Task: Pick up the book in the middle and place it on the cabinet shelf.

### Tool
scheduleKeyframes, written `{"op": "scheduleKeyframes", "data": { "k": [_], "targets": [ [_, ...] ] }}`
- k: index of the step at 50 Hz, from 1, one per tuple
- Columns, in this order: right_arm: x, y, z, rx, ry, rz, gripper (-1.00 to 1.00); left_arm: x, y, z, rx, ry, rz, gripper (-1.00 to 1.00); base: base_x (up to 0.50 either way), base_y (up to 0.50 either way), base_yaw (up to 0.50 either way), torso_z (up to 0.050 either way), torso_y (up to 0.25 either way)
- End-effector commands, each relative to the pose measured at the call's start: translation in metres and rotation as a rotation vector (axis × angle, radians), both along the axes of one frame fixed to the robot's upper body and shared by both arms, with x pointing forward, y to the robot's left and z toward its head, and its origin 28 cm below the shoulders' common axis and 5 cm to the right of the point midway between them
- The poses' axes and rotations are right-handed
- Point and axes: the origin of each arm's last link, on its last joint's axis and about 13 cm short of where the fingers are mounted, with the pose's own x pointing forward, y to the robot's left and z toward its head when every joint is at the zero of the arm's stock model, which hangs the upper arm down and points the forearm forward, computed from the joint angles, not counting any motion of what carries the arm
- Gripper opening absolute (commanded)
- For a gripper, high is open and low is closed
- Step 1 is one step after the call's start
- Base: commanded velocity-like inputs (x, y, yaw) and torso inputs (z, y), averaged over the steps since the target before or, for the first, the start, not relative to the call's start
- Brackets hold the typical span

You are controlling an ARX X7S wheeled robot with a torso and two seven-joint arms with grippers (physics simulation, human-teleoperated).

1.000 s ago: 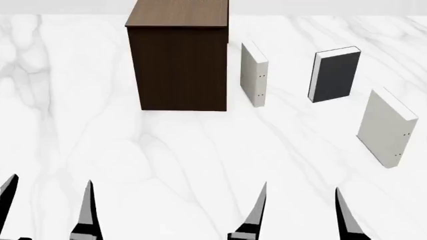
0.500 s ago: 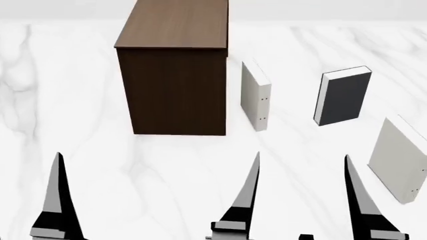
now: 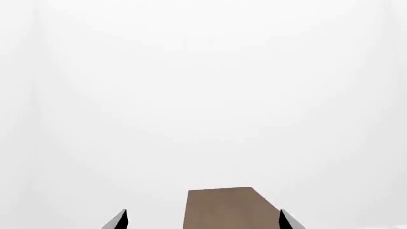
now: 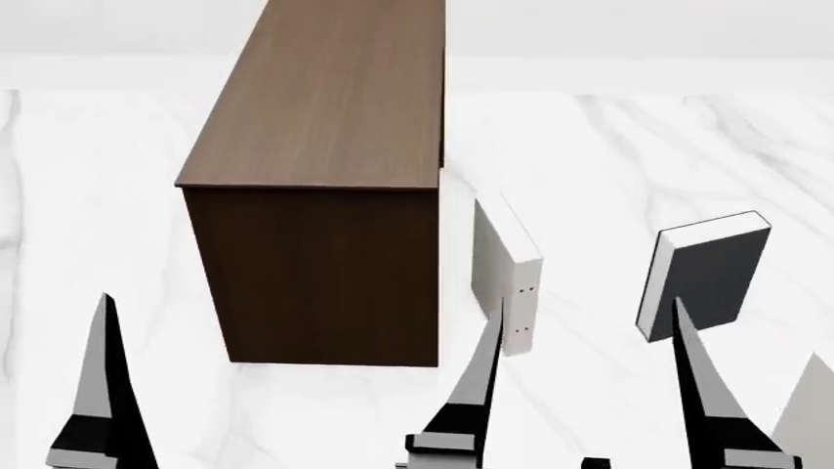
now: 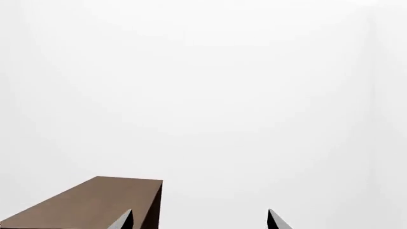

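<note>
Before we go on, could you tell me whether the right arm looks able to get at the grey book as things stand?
Probably yes. The right gripper is open and empty, and the grey book stands upright just beyond its outer finger with bare table around it. The white book stands apart, nearer the cabinet.

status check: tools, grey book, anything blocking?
Both tools open and empty: left tool, right tool. Grey book upright on the floor, ungrasped, right of the cabinet. Pale book stands between them; approach to the grey book looks unobstructed.

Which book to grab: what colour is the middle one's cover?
Charcoal grey book, white page edges; head view.
</note>
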Motion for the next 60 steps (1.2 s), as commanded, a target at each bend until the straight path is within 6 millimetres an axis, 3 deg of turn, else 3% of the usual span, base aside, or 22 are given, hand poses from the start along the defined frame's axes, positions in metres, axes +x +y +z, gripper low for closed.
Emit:
{"op": "scheduleKeyframes", "data": {
  "k": [1,30,35,49,60],
  "targets": [
    [-0.0001,0.0003,-0.0004,0.0,0.007,-0.004,1.0,-0.0011,-0.0001,0.001,0.0,-0.003,0.001,1.0,0.5,0.0,0.0,0.0,0.0],
    [0.0024,0.001,-0.0052,-0.005,0.034,-0.012,1.0,-0.001,0.0001,0.0011,-0.006,0.002,0.001,1.0,0.5,0.0,0.0,0.0,0.001],
    [0.0067,0.0009,-0.009,-0.075,0.045,-0.076,1.0,0.0003,0.0002,-0.0007,-0.014,0.011,-0.005,1.0,0.49,0.0,0.0,0.0,0.002],
    [0.0006,0.0007,-0.0073,-0.038,-0.048,-0.048,1.0,0.0002,0.0002,-0.0009,-0.024,0.018,-0.01,1.0,0.0,0.0,-0.01,0.0,0.001],
    [-0.0007,-0.0007,-0.0064,-0.004,-0.054,-0.049,1.0,-0.0008,0.0002,0.0,-0.025,0.014,-0.009,1.0,0.0,0.0,-0.5,0.0,0.0]
  ]
}}
